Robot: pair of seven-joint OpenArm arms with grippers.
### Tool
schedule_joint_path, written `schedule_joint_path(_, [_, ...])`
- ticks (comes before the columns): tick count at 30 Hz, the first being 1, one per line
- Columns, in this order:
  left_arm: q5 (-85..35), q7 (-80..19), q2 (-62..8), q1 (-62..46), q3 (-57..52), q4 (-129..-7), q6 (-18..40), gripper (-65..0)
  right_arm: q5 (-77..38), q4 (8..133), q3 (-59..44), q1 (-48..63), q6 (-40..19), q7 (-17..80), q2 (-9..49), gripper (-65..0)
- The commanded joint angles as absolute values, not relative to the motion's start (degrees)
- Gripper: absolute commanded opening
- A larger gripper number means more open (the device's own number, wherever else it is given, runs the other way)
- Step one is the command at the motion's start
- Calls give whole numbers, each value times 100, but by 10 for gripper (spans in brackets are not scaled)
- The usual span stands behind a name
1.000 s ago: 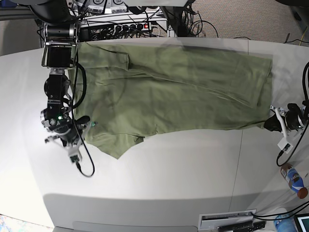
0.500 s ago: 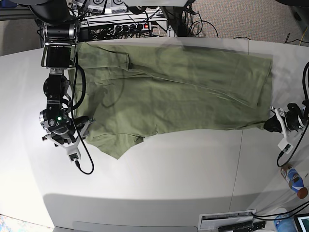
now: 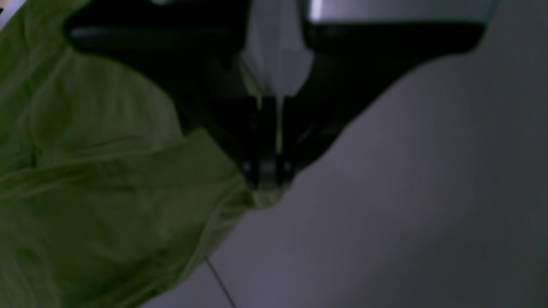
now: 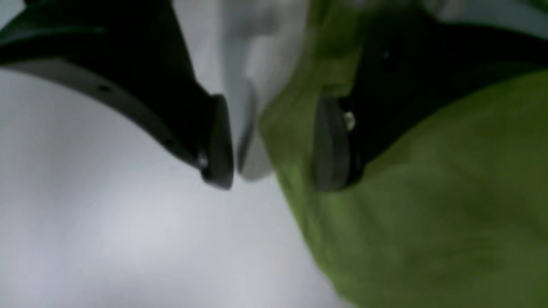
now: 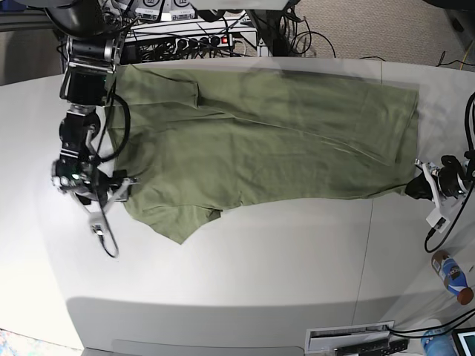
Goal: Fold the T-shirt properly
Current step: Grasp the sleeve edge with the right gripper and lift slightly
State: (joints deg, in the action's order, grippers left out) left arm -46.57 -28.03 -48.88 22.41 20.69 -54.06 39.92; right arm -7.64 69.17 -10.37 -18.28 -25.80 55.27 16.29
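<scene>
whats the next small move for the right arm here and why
Probably shut the right pincer on the T-shirt edge. In the right wrist view its jaws stand open with green cloth between them, near the right-hand finger. The left pincer is already pinched shut on the opposite corner, so the shirt likely cannot be lifted evenly for a fold until both ends are held.

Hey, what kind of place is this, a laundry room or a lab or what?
Most likely a robotics lab or workshop, not a home. Two robot arms work over a large white table with a T-shirt spread on it, and behind it sits a tangle of cables and power strips on a carpeted floor.
</scene>
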Motion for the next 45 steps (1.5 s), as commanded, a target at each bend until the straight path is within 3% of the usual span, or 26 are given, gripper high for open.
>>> schedule_joint_path(1, [-4733,-2698,-5033,2366,2023,-5465,4000,-650,-816,6917,-1168,-1984,-2672,5498,1702,-338])
schedule_joint_path(8, [-4735,-2696,-5033,2366,2023,-5465,4000,-650,-1328,6580,-1306,-1984,-2930,5627,1699,-345])
schedule_joint_path(14, [-4733,-2652,-5033,2364,2023,-5465,4000,-650,-1726,6578,-1308,-2003,-2930,5977,1697,-548])
schedule_joint_path(19, [-4733,-2563,-5030,2366,2023,-5465,4000,-650,-1804,6580,-1308,-2049,-2930,6230,1699,-650])
schedule_joint_path(36, [-4851,-2569,-5037,2366,2023,-5468,4000,-650,-2506,8423,-1308,-2075,-2932,7207,1702,-650])
schedule_joint_path(45, [-5334,-2867,-5334,2366,1999,-5468,4000,-650,-2770,8552,-1308,-1870,-2934,7347,1699,-650])
